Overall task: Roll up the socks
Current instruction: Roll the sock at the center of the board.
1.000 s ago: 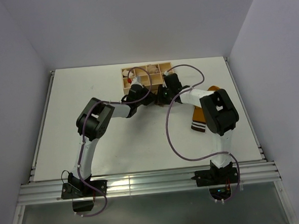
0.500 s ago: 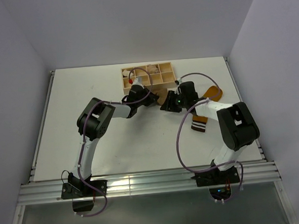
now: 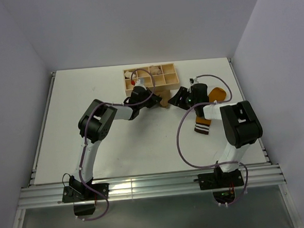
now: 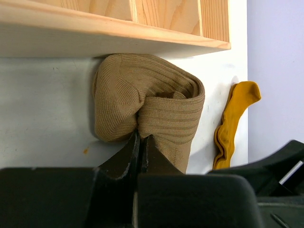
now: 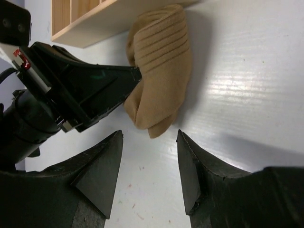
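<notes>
The tan-brown sock (image 3: 164, 99) lies rolled into a bundle against the front wall of the wooden box; it also shows in the left wrist view (image 4: 147, 97) and the right wrist view (image 5: 159, 61). My left gripper (image 3: 153, 100) is shut on a fold at the bundle's near side (image 4: 141, 138). My right gripper (image 3: 178, 98) is open and empty, just right of the bundle and apart from it (image 5: 149, 137). The mustard-orange sock (image 3: 216, 95) lies flat further right, with its striped cuff (image 3: 201, 126) toward the near edge; its toe end shows in the left wrist view (image 4: 235, 118).
A wooden compartment box (image 3: 171, 86) stands at the back centre with pale fabric bundles (image 3: 154, 70) in it. Its front wall (image 4: 118, 33) touches the tan bundle. The table's right edge rail (image 3: 247, 108) runs beyond the mustard sock.
My right gripper has drawn back to the right, away from the tan sock, and its arm has swung right. The left gripper has kept its hold on the sock.
</notes>
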`<state>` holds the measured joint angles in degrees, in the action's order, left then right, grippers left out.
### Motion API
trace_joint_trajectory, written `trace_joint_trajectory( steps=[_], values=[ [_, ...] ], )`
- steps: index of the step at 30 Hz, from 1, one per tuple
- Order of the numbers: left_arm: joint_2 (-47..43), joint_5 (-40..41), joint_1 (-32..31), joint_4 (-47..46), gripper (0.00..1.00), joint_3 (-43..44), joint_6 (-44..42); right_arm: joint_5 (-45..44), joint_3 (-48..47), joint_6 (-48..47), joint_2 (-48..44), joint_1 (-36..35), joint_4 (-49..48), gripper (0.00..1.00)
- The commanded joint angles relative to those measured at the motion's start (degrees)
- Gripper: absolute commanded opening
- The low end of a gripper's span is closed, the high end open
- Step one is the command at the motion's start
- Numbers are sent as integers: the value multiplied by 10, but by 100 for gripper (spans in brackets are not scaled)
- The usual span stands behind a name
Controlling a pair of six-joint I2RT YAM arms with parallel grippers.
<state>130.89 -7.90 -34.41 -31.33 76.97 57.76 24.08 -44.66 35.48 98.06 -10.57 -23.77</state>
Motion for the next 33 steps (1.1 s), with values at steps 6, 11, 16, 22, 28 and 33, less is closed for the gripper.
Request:
trace_joint_trajectory(
  steps=[6, 11, 16, 22, 28, 33],
  values=[
    [24, -12, 0, 35, 0, 8, -17, 14, -16, 27, 64, 5, -130, 57],
    [27, -19, 0, 38, 0, 13, -18, 26, -28, 34, 94, 5, -152, 57],
    [32, -26, 0, 41, 0, 19, -19, 36, -46, 54, 118, 4, -174, 57],
    [34, -31, 0, 42, 0, 20, -20, 41, -87, 63, 149, -2, -146, 54],
    [33, -32, 0, 37, 0, 18, -20, 30, -120, 48, 170, -16, -91, 38],
    [31, -37, 0, 32, 1, 12, -18, 8, -151, 14, 178, -31, -10, 1]
  ],
)
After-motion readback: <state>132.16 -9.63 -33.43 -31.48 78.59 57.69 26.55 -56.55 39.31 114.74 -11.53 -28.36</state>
